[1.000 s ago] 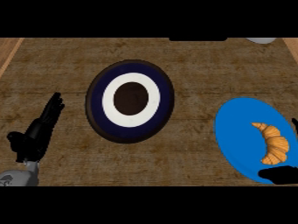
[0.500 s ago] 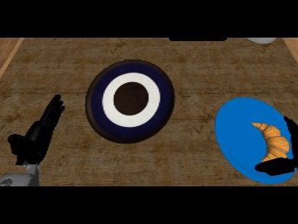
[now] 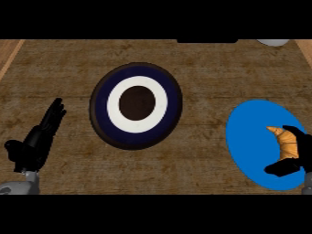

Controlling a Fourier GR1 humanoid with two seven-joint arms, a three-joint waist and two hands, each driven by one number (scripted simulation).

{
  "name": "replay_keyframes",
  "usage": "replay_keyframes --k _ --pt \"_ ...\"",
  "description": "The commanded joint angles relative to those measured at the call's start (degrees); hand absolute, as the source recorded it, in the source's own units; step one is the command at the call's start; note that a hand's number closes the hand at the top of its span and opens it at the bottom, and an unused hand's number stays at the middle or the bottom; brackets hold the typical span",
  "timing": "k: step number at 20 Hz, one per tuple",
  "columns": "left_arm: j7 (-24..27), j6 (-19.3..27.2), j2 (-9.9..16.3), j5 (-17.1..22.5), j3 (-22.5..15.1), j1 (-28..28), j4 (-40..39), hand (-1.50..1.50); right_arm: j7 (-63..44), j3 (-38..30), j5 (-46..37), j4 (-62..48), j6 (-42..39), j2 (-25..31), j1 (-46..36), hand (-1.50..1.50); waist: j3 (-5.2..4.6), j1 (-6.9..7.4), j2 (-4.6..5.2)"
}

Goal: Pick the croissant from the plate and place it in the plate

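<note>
Right hand (image 3: 305, 154) at the croissant (image 3: 287, 140) on the blue plate (image 3: 249, 137); fingers lie along its outer side and the thumb sits just below it, not visibly closed round it, so the hand reads as released. The ringed plate (image 3: 104, 91) lies well to that hand's left. Left hand (image 3: 35, 139) rests open on the table (image 3: 206, 68). A good grasp would pinch the croissant across its middle before lifting.
</note>
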State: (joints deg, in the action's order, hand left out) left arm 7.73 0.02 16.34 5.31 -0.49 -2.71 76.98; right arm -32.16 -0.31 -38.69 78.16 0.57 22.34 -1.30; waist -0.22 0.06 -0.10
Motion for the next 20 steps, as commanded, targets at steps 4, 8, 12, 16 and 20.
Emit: replay_keyframes --k 4,8,12,16,20 --pt "-1.48 -4.26 2.0 1.15 3.61 -1.81 -0.99 0.0 7.37 0.05 -1.5 -7.35 0.68 -2.19 -3.36 1.5 0.22 0.08 0.13" --pt "0.75 -3.54 0.37 -0.25 2.73 1.23 0.02 0.0 14.59 -1.21 -2.1 -10.59 4.41 -1.89 -1.29 1.5 0.24 0.2 0.12" --pt "-1.27 -2.51 -0.58 -0.53 2.32 -2.79 -1.31 0.0 21.21 2.69 -2.42 -9.36 6.86 -5.4 -0.84 1.5 0.3 0.2 0.26" --pt "0.54 -0.79 -2.56 -2.24 0.71 -0.65 -1.02 0.0 31.16 5.58 -2.08 -7.21 10.31 -7.96 2.04 1.5 0.4 0.38 0.22" --pt "-0.73 -0.94 -1.48 -1.72 1.95 -0.99 -0.71 0.0 34.13 5.59 -5.55 -1.32 17.79 -8.42 4.62 1.5 0.29 -0.46 -0.04"
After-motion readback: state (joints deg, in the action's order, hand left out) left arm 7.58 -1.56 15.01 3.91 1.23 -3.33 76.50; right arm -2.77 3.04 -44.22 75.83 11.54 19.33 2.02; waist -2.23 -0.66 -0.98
